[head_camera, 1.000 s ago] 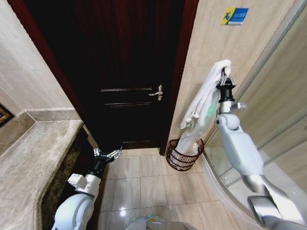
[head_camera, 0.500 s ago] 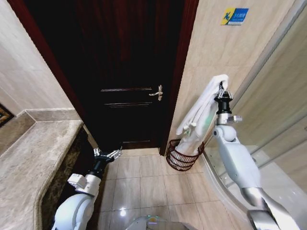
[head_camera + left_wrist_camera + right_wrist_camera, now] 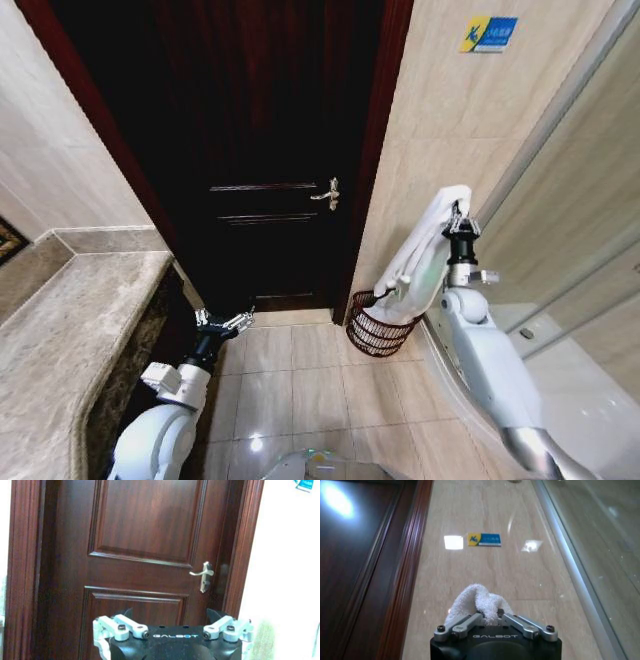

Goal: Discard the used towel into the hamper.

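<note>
1. Two fingers (image 3: 470,621) of the right gripper (image 3: 459,214) stay clenched on the white towel's (image 3: 420,258) top fold.
2. Since a second ago that gripper has come down beside the tiled wall, and the towel hangs lower.
3. Its bottom end now sits inside the hamper (image 3: 378,325) on the floor by the door.
4. Left gripper (image 3: 223,320) waits low near the table (image 3: 60,340), fingers (image 3: 127,624) spread, unmoved.

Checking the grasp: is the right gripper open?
No, the right gripper is shut on the towel.
</note>
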### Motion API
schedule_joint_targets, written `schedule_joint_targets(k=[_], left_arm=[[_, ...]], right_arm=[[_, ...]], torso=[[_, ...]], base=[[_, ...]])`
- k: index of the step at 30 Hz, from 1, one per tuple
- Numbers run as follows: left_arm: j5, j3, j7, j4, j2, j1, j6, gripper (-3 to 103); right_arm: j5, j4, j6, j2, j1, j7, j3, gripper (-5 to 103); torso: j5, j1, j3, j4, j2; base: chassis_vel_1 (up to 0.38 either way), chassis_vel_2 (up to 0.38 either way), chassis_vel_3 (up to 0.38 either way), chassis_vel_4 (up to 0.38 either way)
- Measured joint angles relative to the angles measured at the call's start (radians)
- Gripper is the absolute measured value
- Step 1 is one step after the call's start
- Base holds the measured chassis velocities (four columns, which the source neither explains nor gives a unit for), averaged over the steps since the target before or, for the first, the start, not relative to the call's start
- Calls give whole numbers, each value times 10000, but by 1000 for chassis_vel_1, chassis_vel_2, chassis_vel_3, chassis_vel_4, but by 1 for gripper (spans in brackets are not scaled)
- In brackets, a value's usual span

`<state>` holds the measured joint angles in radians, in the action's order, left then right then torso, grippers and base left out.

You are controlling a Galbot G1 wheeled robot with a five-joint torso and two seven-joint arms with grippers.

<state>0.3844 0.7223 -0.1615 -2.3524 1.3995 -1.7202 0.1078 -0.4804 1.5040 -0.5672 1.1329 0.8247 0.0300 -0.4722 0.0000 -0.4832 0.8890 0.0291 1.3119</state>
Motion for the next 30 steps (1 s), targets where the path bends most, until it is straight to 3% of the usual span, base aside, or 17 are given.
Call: schedule_joint_targets(k=[19,30], left_arm=[[0,0,0,0,0,0,0,99],[0,0,0,0,0,-1,0,99]], right_arm=[[163,0,-195,94,449,-49,-241,3],[891,358,-287,639,1598,51,-660,3]], torso=[[0,-2,0,0,0],[1,1,-1,0,-1]], base=[[-36,28,34,-27],[-40,47,40,-23]])
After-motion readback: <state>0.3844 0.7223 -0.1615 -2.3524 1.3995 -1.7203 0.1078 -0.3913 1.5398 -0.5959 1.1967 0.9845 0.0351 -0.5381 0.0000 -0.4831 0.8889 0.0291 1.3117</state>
